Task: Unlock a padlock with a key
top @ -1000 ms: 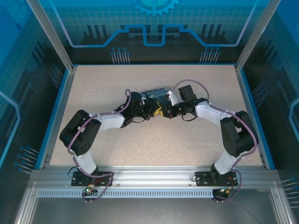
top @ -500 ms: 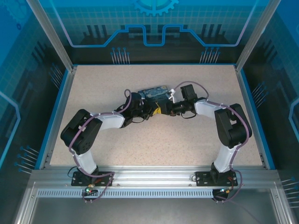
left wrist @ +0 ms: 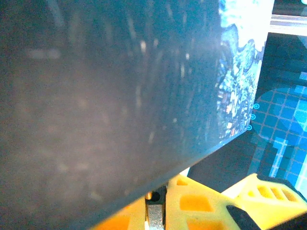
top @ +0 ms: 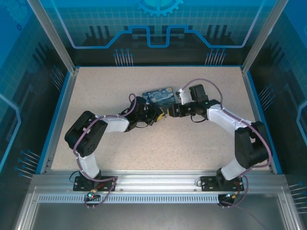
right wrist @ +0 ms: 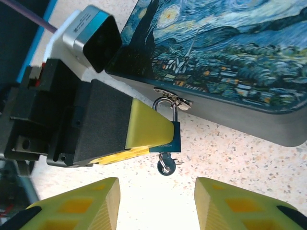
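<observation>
From the top camera, the left hand [top: 157, 114] and right hand [top: 171, 111] meet nose to nose near the middle of the bench [top: 110, 86], at 6 o'clock of the printed box [top: 160, 94].

In the left wrist view, the box's dark side wall looms close, with yellow fingers just beneath it at 6 o'clock.

From the right wrist camera, the padlock [right wrist: 168, 138] hangs by its shackle from the hasp on the box's front wall. Its body looks teal here. The left hand reaches in from 9 o'clock and pinches that body. The key [right wrist: 165, 166] sits at the padlock's 6 o'clock, seemingly seated in the keyhole. The right hand's fingers are spread wide and empty, at 5 and 7 o'clock of the key.

The step in hand looks like bracing the lock; next, the right hand should close on the key's head and twist.

Count: one box, one padlock, one key, two hands.
</observation>
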{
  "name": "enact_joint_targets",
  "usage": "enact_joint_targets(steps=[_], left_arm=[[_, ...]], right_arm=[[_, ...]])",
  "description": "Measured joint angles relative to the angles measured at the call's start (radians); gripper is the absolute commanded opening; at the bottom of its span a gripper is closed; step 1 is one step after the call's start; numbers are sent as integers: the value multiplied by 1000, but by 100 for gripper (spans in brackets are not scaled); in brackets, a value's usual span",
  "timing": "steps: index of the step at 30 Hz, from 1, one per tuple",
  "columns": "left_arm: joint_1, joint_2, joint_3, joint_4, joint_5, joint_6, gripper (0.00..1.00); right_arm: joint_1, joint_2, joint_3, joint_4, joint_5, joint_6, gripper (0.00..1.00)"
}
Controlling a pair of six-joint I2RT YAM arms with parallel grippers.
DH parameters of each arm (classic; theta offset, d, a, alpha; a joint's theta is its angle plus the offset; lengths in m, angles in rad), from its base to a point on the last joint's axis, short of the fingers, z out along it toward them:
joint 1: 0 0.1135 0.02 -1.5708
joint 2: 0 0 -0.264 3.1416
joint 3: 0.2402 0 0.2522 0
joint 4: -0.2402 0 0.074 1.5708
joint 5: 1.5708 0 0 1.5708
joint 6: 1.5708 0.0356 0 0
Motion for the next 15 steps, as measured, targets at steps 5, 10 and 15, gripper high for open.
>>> enact_joint_targets(steps=[5, 10, 15], left_arm=[[0, 0, 0, -3, 1, 0, 0], [0, 0, 0, -4, 1, 0, 0], [0, 0, 0, -7, 1, 0, 0]], right_arm=[[99, -9, -12, -10, 151, -92, 44], [172, 0, -11, -15, 262, -148, 43], [180, 57, 4, -22, 323, -173, 41]])
